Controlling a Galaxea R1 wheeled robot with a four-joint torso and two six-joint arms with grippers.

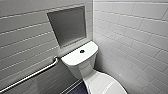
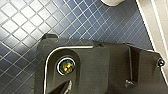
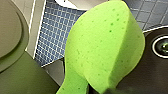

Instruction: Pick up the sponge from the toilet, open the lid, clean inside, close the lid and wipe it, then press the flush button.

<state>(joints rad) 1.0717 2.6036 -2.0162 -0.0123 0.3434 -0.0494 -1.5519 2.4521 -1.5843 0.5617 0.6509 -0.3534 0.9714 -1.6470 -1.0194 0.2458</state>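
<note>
The white toilet (image 1: 81, 65) stands in the corner, its tank against the tiled wall. At the centre of the tank top sits the dark round flush button (image 1: 82, 51). The lid (image 1: 103, 84) lies down over the bowl at the lower edge of the head view. In the right wrist view the bright green sponge (image 3: 105, 47) is bent and pinched at its lower end by my right gripper (image 3: 106, 90), above the blue floor. A white edge of the toilet (image 2: 112, 2) shows in the left wrist view.
A steel grab bar (image 1: 32, 74) runs along the left wall. A grey recessed niche (image 1: 68, 26) sits above the tank. White tiled walls close in on both sides. Blue mosaic floor (image 2: 75, 20) lies under both arms.
</note>
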